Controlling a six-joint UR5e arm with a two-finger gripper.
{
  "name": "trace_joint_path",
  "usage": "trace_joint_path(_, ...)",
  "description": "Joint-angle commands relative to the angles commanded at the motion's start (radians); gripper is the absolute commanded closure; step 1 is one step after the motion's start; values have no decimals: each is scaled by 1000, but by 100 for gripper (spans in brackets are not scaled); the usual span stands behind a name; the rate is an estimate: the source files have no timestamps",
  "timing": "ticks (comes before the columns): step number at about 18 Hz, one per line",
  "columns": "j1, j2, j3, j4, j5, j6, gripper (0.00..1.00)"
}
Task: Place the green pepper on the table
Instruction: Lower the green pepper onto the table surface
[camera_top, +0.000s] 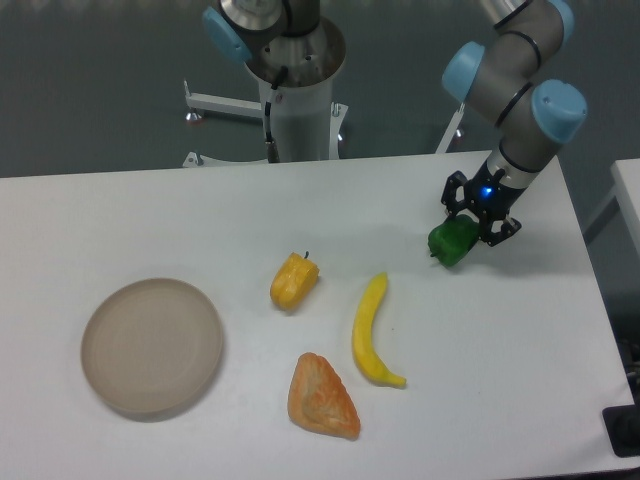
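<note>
Gripper (470, 222): clenched on the pepper (453, 241), which sits at its fingertips on the lower-left side. Pepper low over the table (520, 330); contact cannot be told.

Beige plate (152, 346) sits far left; yellow pepper (294, 281), banana (371, 331) and an orange pastry (322, 397) cluster mid-table.

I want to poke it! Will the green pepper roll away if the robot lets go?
Maybe a little. The green pepper looks round and lumpy, so it might wobble, then settle. Its skin looks shiny, so it could slip in the gripper.
</note>
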Motion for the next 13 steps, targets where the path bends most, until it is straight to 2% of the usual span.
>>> trace_joint_path(5, 0, -2, 8, 0, 0, 0, 45)
trace_joint_path(13, 0, -6, 8, 3, 0, 0, 45)
